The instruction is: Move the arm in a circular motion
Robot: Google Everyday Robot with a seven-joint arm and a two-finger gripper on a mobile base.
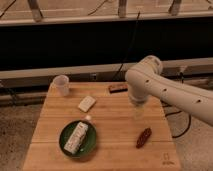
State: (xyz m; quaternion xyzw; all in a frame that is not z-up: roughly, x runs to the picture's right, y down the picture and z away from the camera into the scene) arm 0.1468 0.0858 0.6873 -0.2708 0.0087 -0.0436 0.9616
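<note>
The arm (165,87) is large, glossy and white, with small dark screw holes. It reaches in from the right edge over the back right part of the wooden table (115,125). Its bulbous joint sits above the table's back edge. The gripper (138,112) hangs down below that joint, over the table just right of the middle. It is above and apart from a brown oblong item (144,137).
A clear cup (61,85) stands at the back left. A pale block (86,103) lies near it. A green plate (91,145) at the front left holds a white wrapped bar (76,137). A dark bar (117,88) lies at the back edge. Cables hang behind.
</note>
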